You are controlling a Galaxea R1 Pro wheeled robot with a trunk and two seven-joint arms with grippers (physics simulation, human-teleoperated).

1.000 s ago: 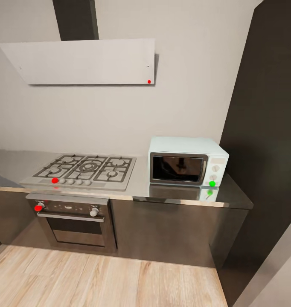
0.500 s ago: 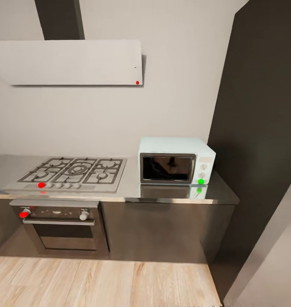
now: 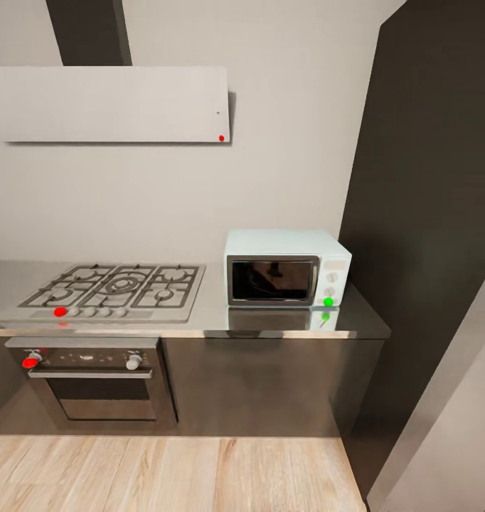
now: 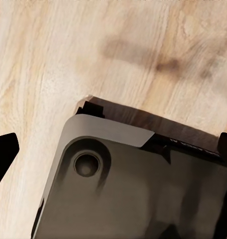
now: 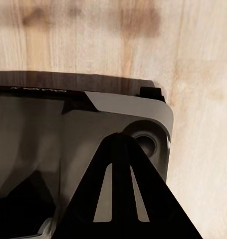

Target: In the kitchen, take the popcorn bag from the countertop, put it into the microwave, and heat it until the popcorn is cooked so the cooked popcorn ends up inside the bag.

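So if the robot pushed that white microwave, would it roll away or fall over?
Probably neither. The microwave is a wide, low box resting flat on the countertop, so it looks hard to tip. Nothing round shows under it, so no rolling. The worktop looks smooth and shiny, so it might slide a little instead.

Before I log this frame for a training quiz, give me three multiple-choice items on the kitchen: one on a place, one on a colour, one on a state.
1. Where does the microwave stand?
A. on the countertop, right of the gas hob
B. on the wooden floor
C. on top of the hob

2. What colour is the dot at the microwave's lower right corner?
A. red
B. green
C. blue

3. The microwave door is:
A. wide open
B. taken off
C. shut

Answers: 1 A, it sits on the steel top beside the hob. 2 B, the green dot lies below its knobs. 3 C, the dark glass lies flush in its frame.
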